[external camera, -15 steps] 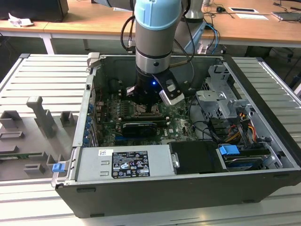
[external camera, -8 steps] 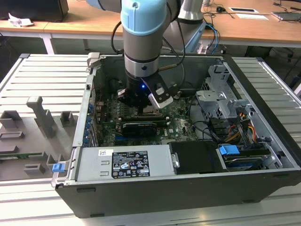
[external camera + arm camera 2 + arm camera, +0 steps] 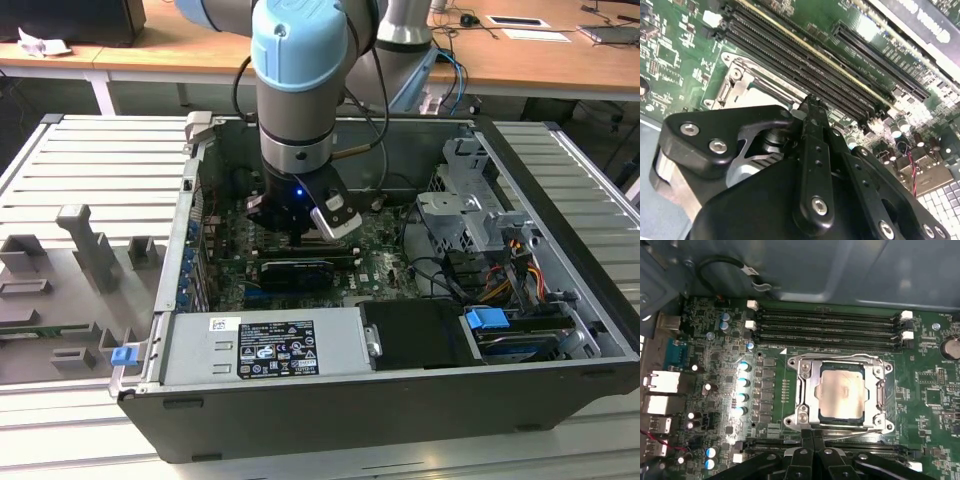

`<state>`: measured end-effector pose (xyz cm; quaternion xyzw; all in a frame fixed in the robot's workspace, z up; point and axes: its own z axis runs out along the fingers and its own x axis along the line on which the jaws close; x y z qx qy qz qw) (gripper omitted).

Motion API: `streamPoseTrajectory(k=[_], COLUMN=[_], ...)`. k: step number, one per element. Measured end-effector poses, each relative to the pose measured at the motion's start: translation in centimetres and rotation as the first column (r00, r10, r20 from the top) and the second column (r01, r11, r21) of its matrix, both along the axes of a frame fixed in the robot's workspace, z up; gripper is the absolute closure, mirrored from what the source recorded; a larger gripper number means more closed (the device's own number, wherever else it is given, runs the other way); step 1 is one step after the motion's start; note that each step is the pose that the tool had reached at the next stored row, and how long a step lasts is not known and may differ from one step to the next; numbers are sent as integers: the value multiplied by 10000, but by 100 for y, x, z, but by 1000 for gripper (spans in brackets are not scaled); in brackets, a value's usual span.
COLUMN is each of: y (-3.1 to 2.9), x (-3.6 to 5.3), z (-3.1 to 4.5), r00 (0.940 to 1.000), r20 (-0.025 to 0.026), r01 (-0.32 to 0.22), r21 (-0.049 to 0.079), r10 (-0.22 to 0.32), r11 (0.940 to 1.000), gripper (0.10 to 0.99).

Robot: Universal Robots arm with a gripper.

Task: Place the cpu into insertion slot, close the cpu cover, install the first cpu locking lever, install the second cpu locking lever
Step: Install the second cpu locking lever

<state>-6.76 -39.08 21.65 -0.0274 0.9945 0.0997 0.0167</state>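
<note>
While my black pincer (image 3: 812, 442) is hovering pressed together beside the silvery frame cover (image 3: 805, 390), I'm risking slipping and scratching the pale square cpu (image 3: 842, 390).

Your arm (image 3: 300, 70) hangs straight down from twelve o'clock in the exterior view, wrist vertical. Your gripper (image 3: 812, 437) points downward, its fingers (image 3: 806, 440) pressed together.

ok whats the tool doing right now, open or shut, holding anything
Tool: shut, fingers pressed together with nothing between them, tips at the edge of the cpu cover, which lies closed over the cpu.
</note>
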Motion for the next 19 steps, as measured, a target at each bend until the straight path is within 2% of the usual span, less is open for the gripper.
streamPoseTrajectory(k=[1, 3, 5, 9, 12, 15, 16, 19], y=[-9, -56, -113, -168, -169, -169, -169, -165], x=[-9, -38, -46, -86, -97, -122, -127, -133], z=[-2, -9, -16, -23, -126, -154, -184, -246], r00=[10000, 10000, 10000, 10000, 10000, 10000, 10000, 9999], r20=[4, 5, 7, 23, 33, 63, 82, 93], r01=[-3, -2, -3, -2, -4, -9, -17, -55], r21=[83, 412, 534, 717, 803, 918, 955, 1031], r10=[3, 2, 3, 0, 1, 3, 9, 46], r11=[10000, 9992, 9986, 9974, 9968, 9958, 9954, 9947], gripper=[980, 980, 980, 980, 980, 980, 980, 980])
